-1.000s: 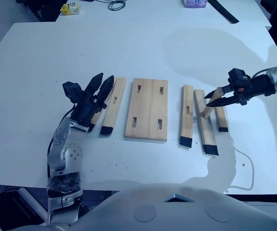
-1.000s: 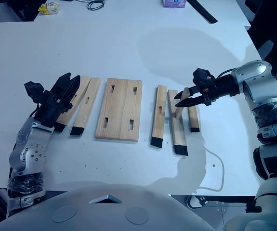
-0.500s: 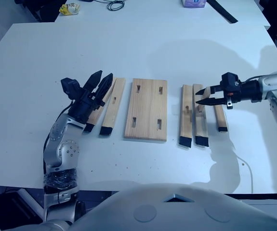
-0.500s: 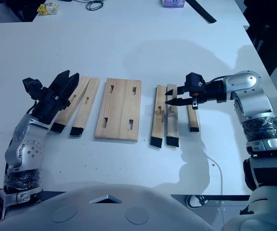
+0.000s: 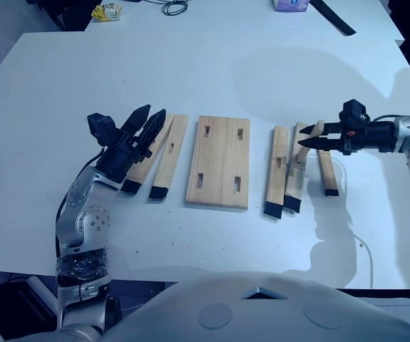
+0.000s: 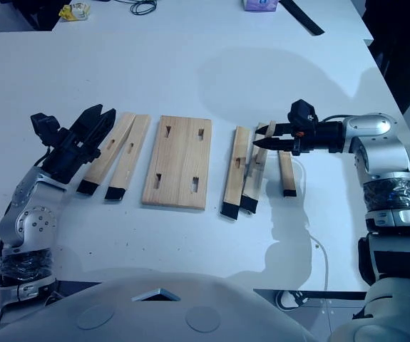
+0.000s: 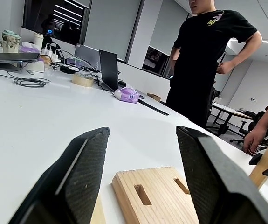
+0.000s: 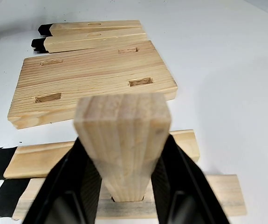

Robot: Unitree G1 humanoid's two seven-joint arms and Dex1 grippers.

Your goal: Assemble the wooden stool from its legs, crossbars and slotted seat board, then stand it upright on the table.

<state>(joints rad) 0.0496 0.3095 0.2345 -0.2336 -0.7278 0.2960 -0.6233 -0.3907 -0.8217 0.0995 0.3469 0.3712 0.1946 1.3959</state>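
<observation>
The slotted seat board [image 5: 217, 162] lies flat mid-table. Two legs with black feet [image 5: 147, 153] [image 5: 169, 153] lie side by side to its left. My left gripper [image 5: 146, 120] hovers open over their far ends, nothing between its fingers [image 7: 85, 172]. Right of the board lie a leg [image 5: 277, 169] and a shorter piece [image 5: 326, 171]. Between them is a third leg [image 5: 296, 171]; my right gripper [image 5: 304, 141] is shut on a crossbar that stands in its slot. Its black foot rests on the table against the neighbouring leg.
A thin cable [image 5: 365, 249] loops on the table at the front right. At the back edge sit a small box [image 5: 289, 4], a black strip [image 5: 329, 14] and a yellow object [image 5: 105, 11]. Bare white table [image 5: 190, 71] stretches behind the parts.
My right gripper moved away from me with the crossbar. The leg slid along with it, and its black foot swung left against the neighbouring leg. The left gripper stayed open by its legs.
</observation>
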